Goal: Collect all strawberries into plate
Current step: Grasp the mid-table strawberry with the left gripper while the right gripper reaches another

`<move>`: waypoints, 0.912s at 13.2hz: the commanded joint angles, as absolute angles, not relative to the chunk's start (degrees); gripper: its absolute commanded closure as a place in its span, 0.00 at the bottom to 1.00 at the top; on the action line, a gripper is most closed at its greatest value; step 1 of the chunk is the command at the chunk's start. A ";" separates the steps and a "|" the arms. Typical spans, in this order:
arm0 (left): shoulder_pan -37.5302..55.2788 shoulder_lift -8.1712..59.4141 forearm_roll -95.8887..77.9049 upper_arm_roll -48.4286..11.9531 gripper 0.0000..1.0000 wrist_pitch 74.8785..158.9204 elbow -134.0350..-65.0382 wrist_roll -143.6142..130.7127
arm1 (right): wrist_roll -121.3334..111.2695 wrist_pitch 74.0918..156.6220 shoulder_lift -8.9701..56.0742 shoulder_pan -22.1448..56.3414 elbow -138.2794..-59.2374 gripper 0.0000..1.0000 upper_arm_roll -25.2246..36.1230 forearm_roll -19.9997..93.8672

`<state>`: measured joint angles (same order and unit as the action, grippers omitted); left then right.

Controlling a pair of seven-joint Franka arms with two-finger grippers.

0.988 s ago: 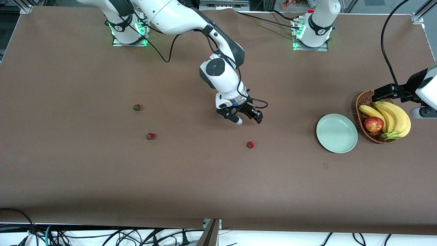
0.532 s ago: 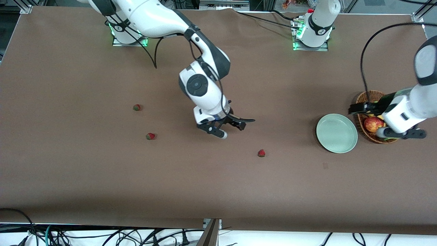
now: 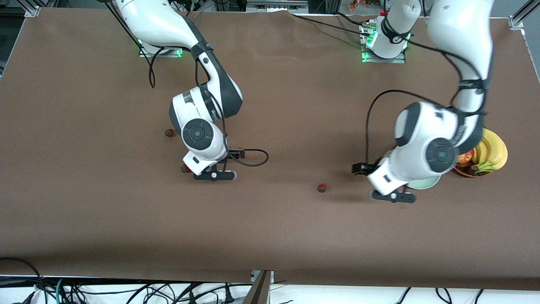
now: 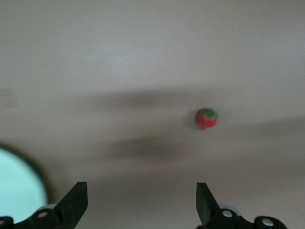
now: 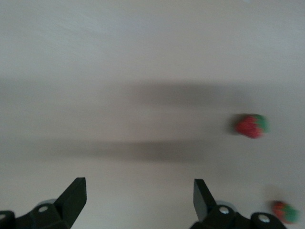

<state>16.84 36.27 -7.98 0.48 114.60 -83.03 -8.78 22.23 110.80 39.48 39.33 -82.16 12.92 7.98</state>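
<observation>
Three strawberries lie on the brown table. One strawberry [image 3: 322, 188] [image 4: 207, 118] is near the middle. My left gripper [image 3: 393, 196] [image 4: 141, 205] hangs open and empty between it and the plate. The mint-green plate [image 3: 425, 184] [image 4: 19, 183] is mostly hidden under the left arm. A second strawberry [image 3: 169, 133] [image 5: 283, 211] lies toward the right arm's end. The third strawberry [image 3: 184, 169] [image 5: 250, 125] sits beside my right gripper [image 3: 215, 175] [image 5: 138, 200], which is open and holds nothing.
A wicker basket [image 3: 466, 171] with bananas [image 3: 494, 152] and a red apple [image 3: 465, 158] stands beside the plate, toward the left arm's end. A black cable [image 3: 253, 158] loops off the right wrist.
The right arm swung from the table's middle toward its own end and its fingers spread wide. The left arm swept from the basket over the plate. The middle strawberry rolled slightly nearer the plate.
</observation>
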 commanded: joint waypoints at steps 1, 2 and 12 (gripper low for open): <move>20.73 41.64 -8.70 1.41 0.00 121.70 -81.39 -12.38 | 15.77 118.09 31.22 40.08 -98.04 0.01 15.37 4.75; 22.05 43.40 -8.35 1.49 0.00 123.99 -81.39 -13.18 | 12.17 121.61 30.51 40.08 -101.65 0.01 16.69 4.92; 26.19 49.75 -4.23 1.93 0.21 133.24 -81.39 -15.03 | 6.68 133.50 34.98 35.95 -105.56 0.03 17.40 5.71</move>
